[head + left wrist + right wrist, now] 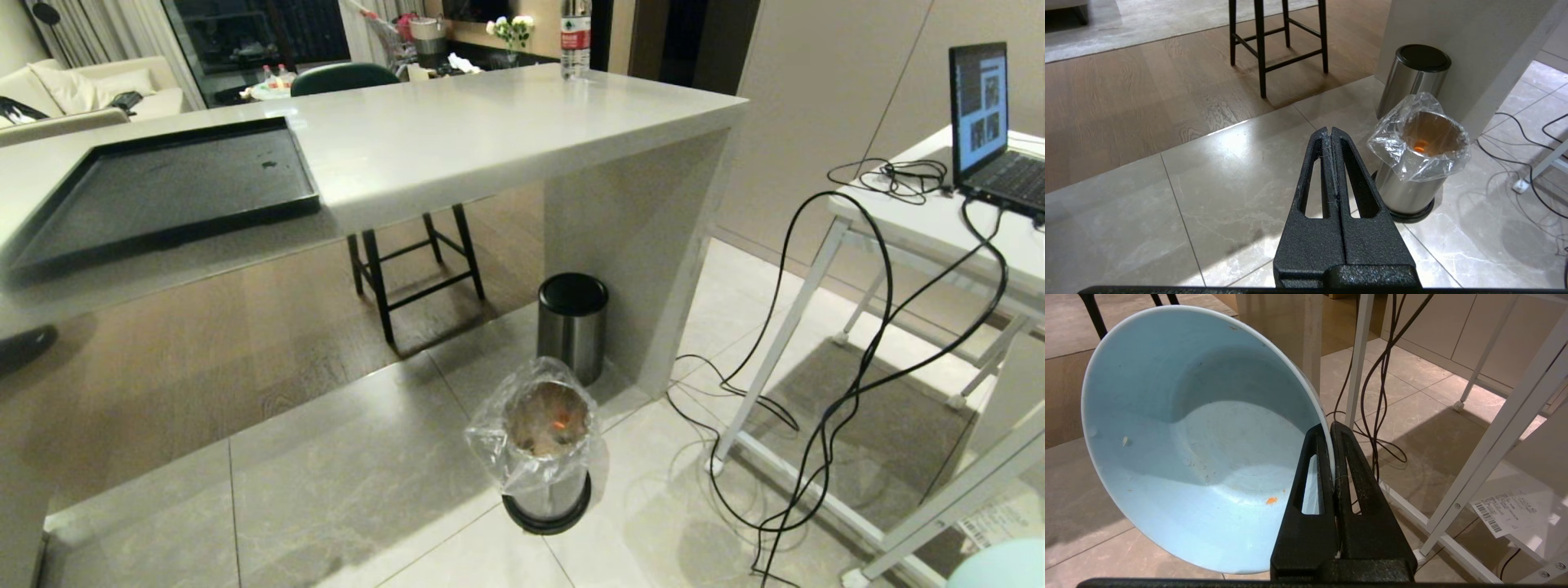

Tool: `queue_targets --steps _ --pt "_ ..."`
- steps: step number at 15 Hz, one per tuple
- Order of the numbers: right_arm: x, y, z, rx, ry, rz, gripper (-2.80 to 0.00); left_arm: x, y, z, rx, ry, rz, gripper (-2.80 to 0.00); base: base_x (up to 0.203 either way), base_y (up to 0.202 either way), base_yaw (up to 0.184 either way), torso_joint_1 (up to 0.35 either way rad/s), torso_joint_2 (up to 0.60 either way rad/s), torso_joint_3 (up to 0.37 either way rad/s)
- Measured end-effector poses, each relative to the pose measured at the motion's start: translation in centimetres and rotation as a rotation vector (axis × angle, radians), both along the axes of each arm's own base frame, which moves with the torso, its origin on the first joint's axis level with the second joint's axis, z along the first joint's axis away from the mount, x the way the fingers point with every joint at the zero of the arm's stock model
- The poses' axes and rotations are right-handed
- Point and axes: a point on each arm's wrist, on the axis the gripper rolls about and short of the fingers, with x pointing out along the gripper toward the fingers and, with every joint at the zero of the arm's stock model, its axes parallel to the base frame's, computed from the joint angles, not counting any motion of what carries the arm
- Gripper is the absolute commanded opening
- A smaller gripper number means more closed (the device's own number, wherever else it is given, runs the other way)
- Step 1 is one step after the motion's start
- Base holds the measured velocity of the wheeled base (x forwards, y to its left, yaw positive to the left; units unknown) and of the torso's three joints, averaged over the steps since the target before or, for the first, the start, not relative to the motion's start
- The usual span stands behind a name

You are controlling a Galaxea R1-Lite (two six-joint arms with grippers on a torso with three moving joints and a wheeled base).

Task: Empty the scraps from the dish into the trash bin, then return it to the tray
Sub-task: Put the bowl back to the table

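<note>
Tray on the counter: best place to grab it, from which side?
The tray lies flat on the counter, so its low raised rim is probably the only grippable part. Take the near long edge, which slightly overhangs the counter's edge: one finger over the rim, one beneath, coming in from the robot's side.

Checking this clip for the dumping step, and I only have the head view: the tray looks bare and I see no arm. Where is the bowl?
Observer: The right gripper is shut on the rim of the pale-blue bowl.
Operator: Scraps left in it?
Observer: Only tiny orange and pale flecks; it is nearly empty.
Operator: And the left arm?
Observer: The left gripper is shut on nothing, above the floor tiles beside the lined trash bin.
</note>
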Motion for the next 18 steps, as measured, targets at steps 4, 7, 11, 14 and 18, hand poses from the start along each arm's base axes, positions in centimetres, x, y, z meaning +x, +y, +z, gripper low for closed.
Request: queue_targets --steps 4,7,11,14,18 --pt "0.0 0.0 0.0 0.012 0.0 0.0 -2.8 0.0 0.0 0.0 0.0 0.0 0.001 -2.8 0.0 0.0 0.0 0.0 0.0 0.0" --pt "0.0 -0.02 0.0 0.027 0.0 -0.007 -2.8 0.0 0.0 0.0 0.0 0.0 0.0 -2.8 0.0 0.0 0.0 0.0 0.0 0.0" --pt "0.0 -0.02 0.02 0.046 -0.002 -0.008 -2.8 0.0 0.0 0.01 0.0 0.0 0.0 -2.8 -0.003 -0.007 0.089 0.001 0.0 0.004" --pt "0.0 -0.02 0.0 0.046 0.0 -0.008 -2.8 0.0 0.0 0.01 0.0 0.0 0.0 -2.8 -0.001 -0.007 0.174 0.001 0.0 0.001" --pt "0.0 -0.02 0.02 0.047 -0.002 -0.008 -2.8 0.0 0.0 0.0 0.0 0.0 0.0 -2.8 0.0 -0.009 0.173 -0.001 0.0 0.002"
